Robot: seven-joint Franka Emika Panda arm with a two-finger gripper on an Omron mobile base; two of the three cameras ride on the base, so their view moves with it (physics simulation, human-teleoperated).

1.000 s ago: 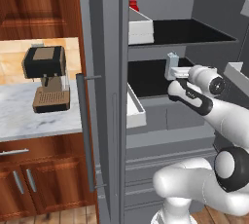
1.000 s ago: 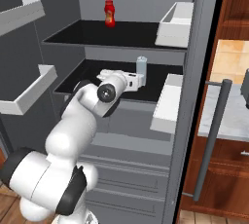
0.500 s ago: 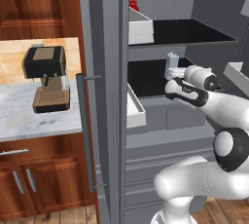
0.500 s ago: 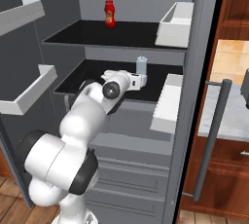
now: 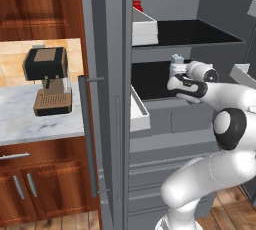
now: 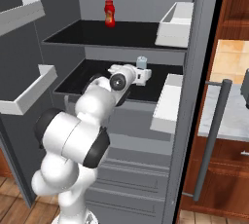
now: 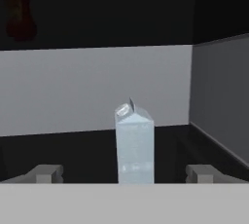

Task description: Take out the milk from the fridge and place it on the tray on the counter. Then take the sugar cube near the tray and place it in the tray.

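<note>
The fridge [image 5: 107, 74] stands open. The milk [image 7: 134, 142], a small pale carton with a gabled top, stands upright on its dark middle shelf [image 6: 82, 79]. My gripper [image 7: 126, 174] is open, with the carton centred just ahead between the two fingertips [image 7: 48, 173] and nothing held. From the base views the hand reaches into the middle shelf, with the gripper [image 5: 175, 73] [image 6: 146, 74] just short of the milk [image 5: 177, 60] [image 6: 141, 62]. A strip of marble counter [image 5: 15, 119] lies beside the fridge. The tray and the sugar cube are out of view.
A red bottle [image 6: 110, 13] stands on the upper shelf. White bins [image 6: 175, 18] [image 6: 165, 101] hang at the shelf sides close to my arm. A coffee machine [image 5: 47, 79] sits on the counter. The long door handle [image 5: 87, 134] stands between fridge and counter.
My arm has stretched farther into the middle shelf, bringing the hand closer to the milk. The jaws have stayed open and the carton has not moved.
</note>
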